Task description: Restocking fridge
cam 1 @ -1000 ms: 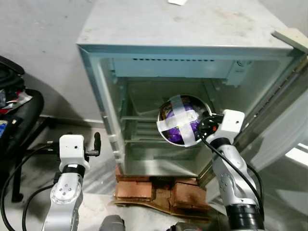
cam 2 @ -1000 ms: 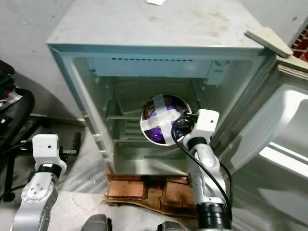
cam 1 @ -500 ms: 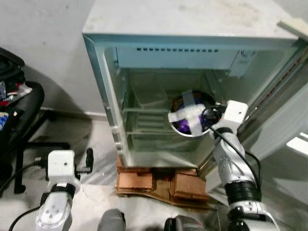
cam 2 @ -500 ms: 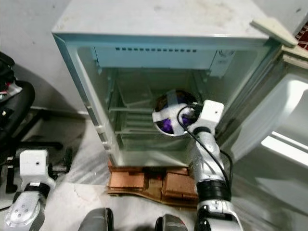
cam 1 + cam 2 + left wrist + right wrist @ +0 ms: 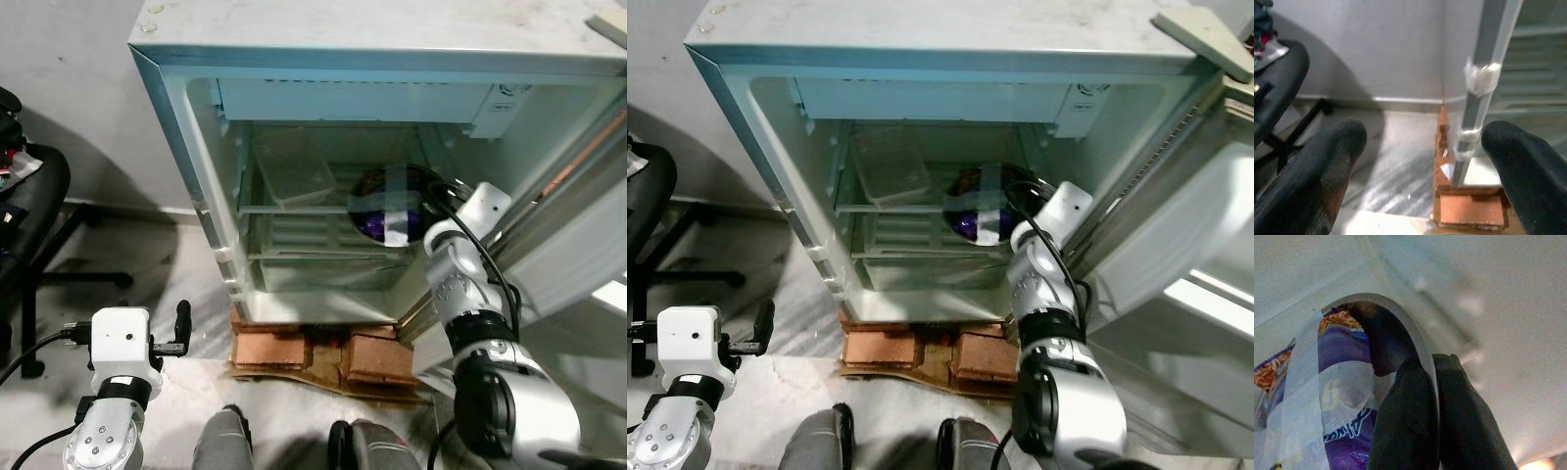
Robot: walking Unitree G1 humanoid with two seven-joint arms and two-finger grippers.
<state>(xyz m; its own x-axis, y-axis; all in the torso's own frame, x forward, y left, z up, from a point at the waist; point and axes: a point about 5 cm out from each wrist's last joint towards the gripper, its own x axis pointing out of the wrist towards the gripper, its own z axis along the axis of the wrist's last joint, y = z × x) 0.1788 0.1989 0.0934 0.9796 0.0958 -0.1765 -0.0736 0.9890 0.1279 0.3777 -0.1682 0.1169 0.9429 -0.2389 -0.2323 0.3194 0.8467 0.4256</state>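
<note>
A small pale fridge [image 5: 382,39] stands open in front of me, its door [image 5: 1205,264] swung to the right. My right gripper [image 5: 431,201] is shut on the rim of a steel bowl [image 5: 390,201] with a purple packet taped inside, and holds it within the fridge at the height of the middle shelf [image 5: 294,208]. In the right wrist view both fingers [image 5: 1449,406] pinch the bowl's rim [image 5: 1396,316]. A clear lidded tub [image 5: 294,176] rests on the shelf to the bowl's left. Low at the left, my left gripper [image 5: 181,323] hangs open beside the fridge.
The fridge rests on bricks [image 5: 318,357] and cardboard. A black office chair [image 5: 29,206] stands to the left by the wall. A wooden piece [image 5: 1200,44] lies on the fridge's top right corner. My two feet [image 5: 294,446] show at the bottom on the marble floor.
The camera has come closer and tilted, so the fridge looks larger. My right arm has carried the bowl deeper into the fridge, toward the middle shelf. The left arm stays low.
</note>
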